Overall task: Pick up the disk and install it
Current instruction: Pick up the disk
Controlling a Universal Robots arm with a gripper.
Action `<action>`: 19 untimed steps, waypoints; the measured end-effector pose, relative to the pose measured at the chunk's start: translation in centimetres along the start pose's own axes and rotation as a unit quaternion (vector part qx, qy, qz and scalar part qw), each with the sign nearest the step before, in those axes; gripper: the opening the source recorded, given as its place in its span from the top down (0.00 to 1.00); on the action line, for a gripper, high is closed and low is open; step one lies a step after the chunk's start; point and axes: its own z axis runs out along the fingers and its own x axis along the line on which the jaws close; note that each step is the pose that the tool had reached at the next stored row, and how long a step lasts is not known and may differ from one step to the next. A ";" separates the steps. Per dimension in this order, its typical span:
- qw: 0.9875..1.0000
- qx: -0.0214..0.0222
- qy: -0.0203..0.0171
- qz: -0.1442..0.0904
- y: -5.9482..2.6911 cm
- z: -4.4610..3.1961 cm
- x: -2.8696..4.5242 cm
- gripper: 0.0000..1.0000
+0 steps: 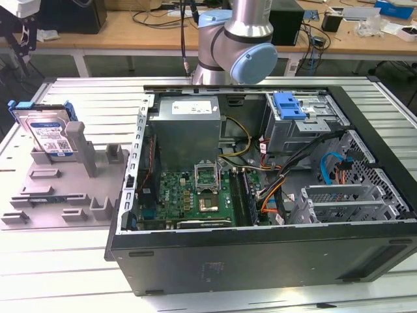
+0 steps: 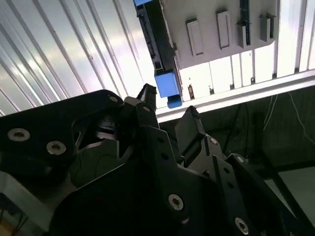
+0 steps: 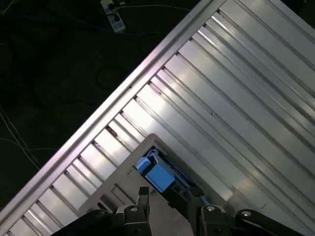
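Observation:
The disk [image 1: 47,130], a silver drive with a white-and-blue label in a blue frame, stands on edge in a grey holder [image 1: 58,195] at the exterior view's left. My gripper [image 1: 21,40] hangs above it near the upper left corner, apart from it. In both wrist views the two black fingers are spread with nothing between them. The disk's blue frame end [image 2: 167,84] lies beyond the fingertips [image 2: 147,93], seen edge-on. From the first wrist view, the disk [image 3: 158,177] sits just past the gripper [image 3: 170,199], on the holder [image 3: 123,189].
An open black computer case [image 1: 260,254] lies on the ribbed metal table [image 1: 85,98], with a motherboard [image 1: 195,192], a grey power supply [image 1: 186,124] and a drive cage with a blue latch [image 1: 290,104]. The arm's base [image 1: 234,39] stands behind the case. Workbenches are at the back.

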 end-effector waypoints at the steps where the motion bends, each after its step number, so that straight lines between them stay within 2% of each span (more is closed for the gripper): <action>1: 1.000 0.001 0.001 -0.016 0.00 0.03 0.00 0.56; 6: 0.999 0.004 0.004 -0.053 0.00 0.16 -0.01 0.56; 9: 0.997 0.005 0.006 -0.081 -0.01 0.22 -0.01 0.56; 11: 0.995 0.006 0.007 -0.100 -0.01 0.26 -0.01 0.56; 12: 0.993 0.007 0.008 -0.114 -0.01 0.29 -0.01 0.56; 14: 0.992 0.008 0.009 -0.129 -0.01 0.32 -0.01 0.56; 15: 0.990 0.008 0.010 -0.139 -0.01 0.33 -0.01 0.56; 16: 0.990 0.009 0.010 -0.142 -0.01 0.33 -0.01 0.56; 19: 0.990 0.009 0.010 -0.142 0.00 0.33 0.00 0.56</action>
